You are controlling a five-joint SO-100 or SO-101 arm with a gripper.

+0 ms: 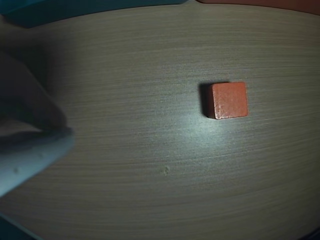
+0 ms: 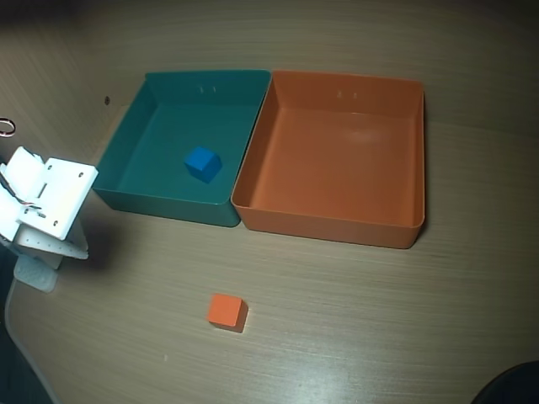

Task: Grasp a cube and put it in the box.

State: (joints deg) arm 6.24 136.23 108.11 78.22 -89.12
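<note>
one cube [image 2: 226,310] apart from pincer [image 1: 30,150]

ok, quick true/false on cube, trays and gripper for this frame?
1. The orange cube sits on the table, outside both trays. True.
2. The orange tray already holds a cube. False: it is empty.
3. A blue cube lies in the teal tray. True.
4. The gripper grips the orange cube. False: in the wrist view the cube lies apart from it, untouched.
5. The two trays stand far apart. False: they sit side by side.
</note>
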